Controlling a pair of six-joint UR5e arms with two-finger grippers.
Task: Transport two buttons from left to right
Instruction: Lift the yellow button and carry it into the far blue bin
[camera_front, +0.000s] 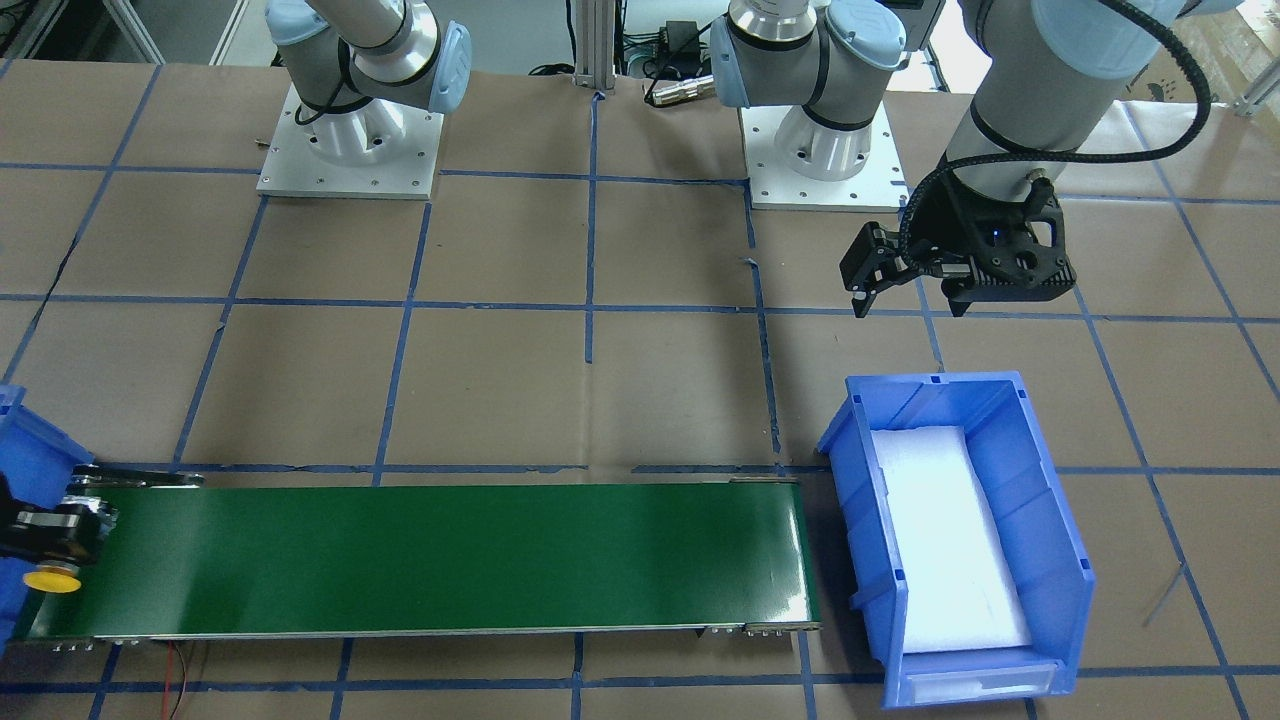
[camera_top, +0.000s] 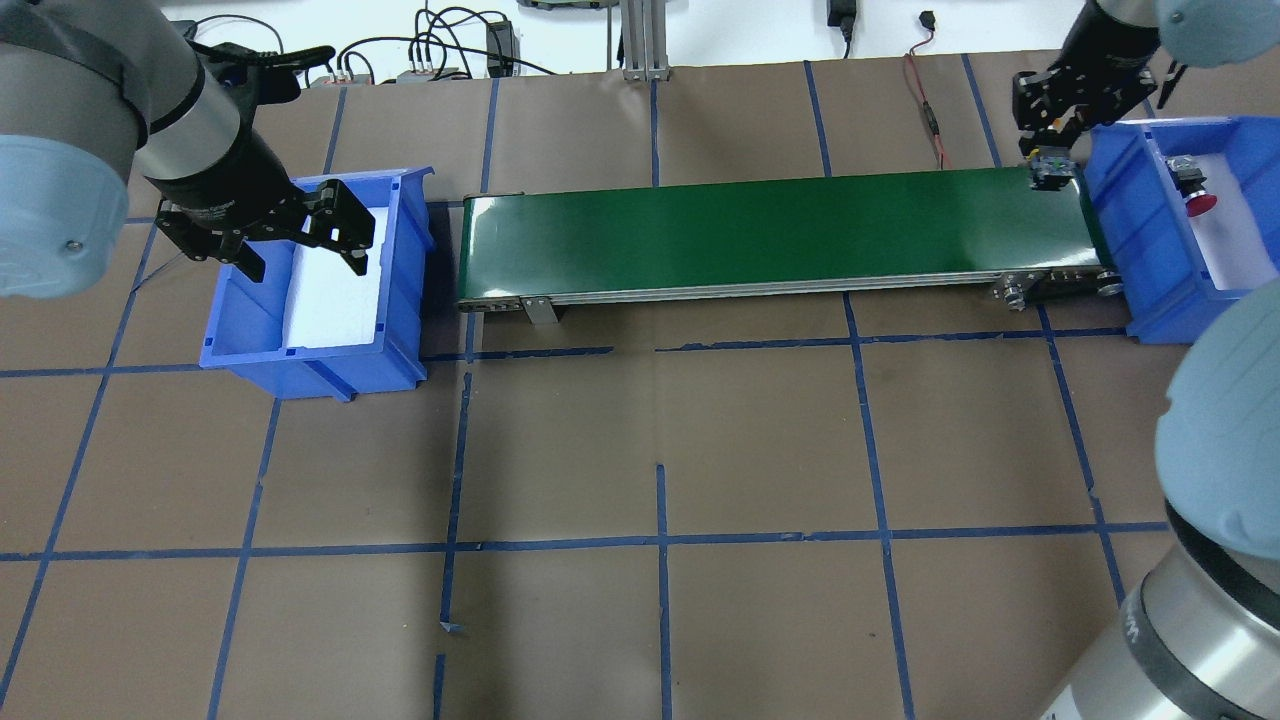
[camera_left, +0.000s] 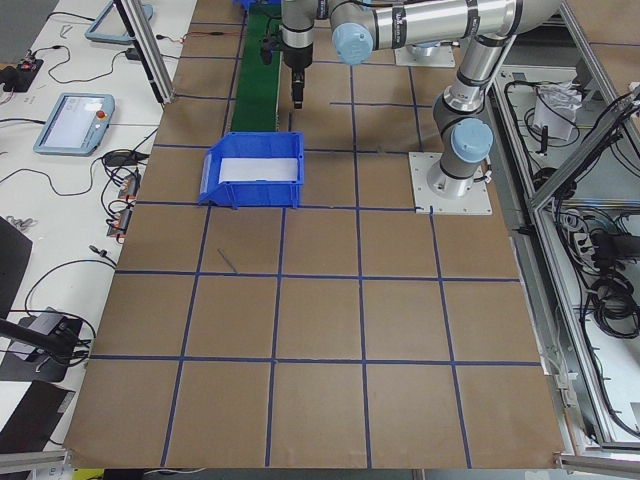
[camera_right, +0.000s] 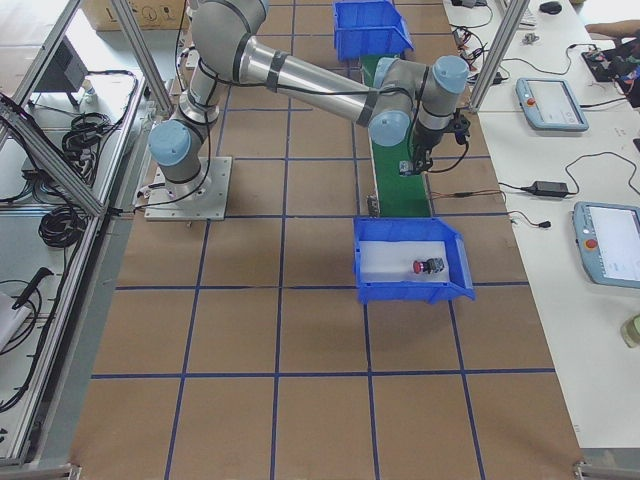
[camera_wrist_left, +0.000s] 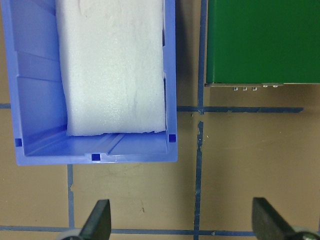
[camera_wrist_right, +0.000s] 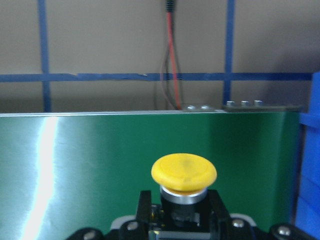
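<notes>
Brown paper table (camera_top: 760, 440) with blue tape grid (camera_top: 660, 541) carries green conveyor belt (camera_top: 780, 225). Left gripper (camera_wrist_left: 182, 222) is open; right gripper (camera_wrist_right: 180, 207) clamps yellow mushroom-cap button (camera_wrist_right: 184, 172).

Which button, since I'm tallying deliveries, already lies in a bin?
The red button, lying in the blue bin at the robot's right; the yellow button is in the right gripper over the belt.

Overhead looks down from behind the robot (camera_front: 350, 140), front faces it across the bench (camera_front: 500, 380); both share the belt (camera_top: 780, 230). Side views look along the bench from each end, far off. Wrist views sit close over the belt's ends.
</notes>
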